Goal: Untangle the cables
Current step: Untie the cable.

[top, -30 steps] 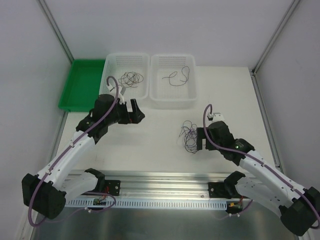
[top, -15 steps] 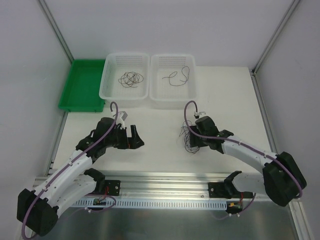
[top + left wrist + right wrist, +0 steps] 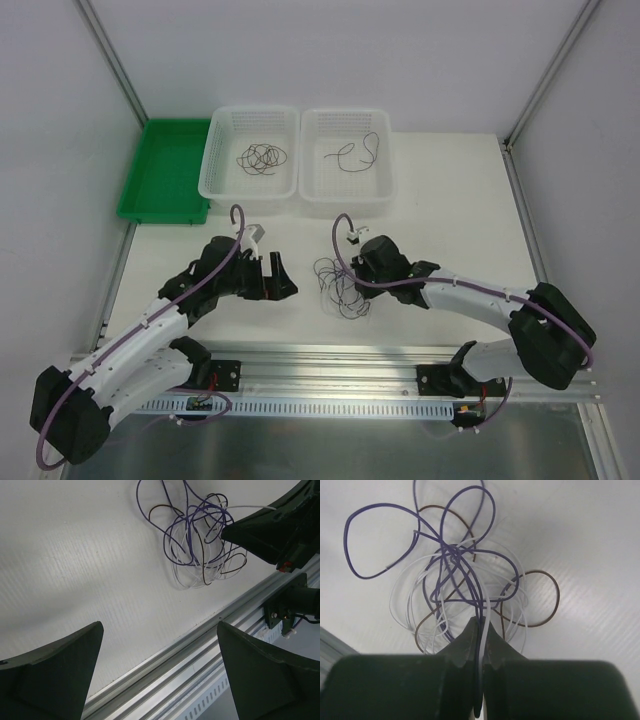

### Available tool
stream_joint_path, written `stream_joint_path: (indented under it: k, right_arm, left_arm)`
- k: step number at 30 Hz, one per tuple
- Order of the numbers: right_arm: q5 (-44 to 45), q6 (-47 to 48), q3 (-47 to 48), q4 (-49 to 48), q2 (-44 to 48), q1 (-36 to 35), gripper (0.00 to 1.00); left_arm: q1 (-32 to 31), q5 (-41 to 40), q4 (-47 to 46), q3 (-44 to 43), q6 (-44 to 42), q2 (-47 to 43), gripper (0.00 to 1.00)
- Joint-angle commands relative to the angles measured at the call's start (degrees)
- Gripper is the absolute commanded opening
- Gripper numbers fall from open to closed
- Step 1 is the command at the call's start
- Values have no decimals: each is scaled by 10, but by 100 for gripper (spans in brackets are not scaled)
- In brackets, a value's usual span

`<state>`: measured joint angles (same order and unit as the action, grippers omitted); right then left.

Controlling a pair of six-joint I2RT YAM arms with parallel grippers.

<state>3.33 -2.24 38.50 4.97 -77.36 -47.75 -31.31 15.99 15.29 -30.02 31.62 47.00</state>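
One green tray [image 3: 160,170] is sitting at the far left of the white table [image 3: 450,200], and two white baskets are standing beside it: the left basket [image 3: 250,155] is holding a coil of dark wire [image 3: 262,157], the right basket [image 3: 347,160] a single loose wire [image 3: 357,151]. The left gripper [image 3: 283,277] is hovering with its fingers spread wide, gripping nothing. Just right of it, the tangle of cables [image 3: 338,287], with purple, brown and whitish strands, is lying on the table near the metal rail [image 3: 330,365]. The right gripper [image 3: 480,625] is pinching strands at the tangle's edge. Plain white walls are enclosing the table.
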Motion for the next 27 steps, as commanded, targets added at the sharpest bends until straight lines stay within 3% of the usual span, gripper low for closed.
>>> stream_joint_path:
  k: [1, 8, 14, 21, 23, 25, 27]
  right_arm:
    - [-54, 19, 24, -30, 5, -23, 1]
    - [-54, 37, 43, -41, -9, -69, 1]
    - [-54, 37, 54, -47, -28, -90, 1]
    - [-50, 37, 57, -47, -31, -102, 1]
    - [-49, 37, 55, -47, -31, -102, 1]
    - [-47, 37, 53, -47, -32, -101, 1]
    - [-47, 36, 45, -47, -29, -101, 1]
  left_arm:
    - [-22, -1, -48, 1, 25, 17, 99]
    - [-46, -33, -98, 0, 82, 67, 94]
    - [-76, -56, -120, -21, 73, 144, 88]
    - [-101, -81, -122, -33, 74, 199, 51]
    - [-104, -90, -121, -33, 74, 200, 19]
    - [-106, -103, -120, -31, 74, 193, 0]
    - [-105, -115, -121, -25, 73, 183, 0]
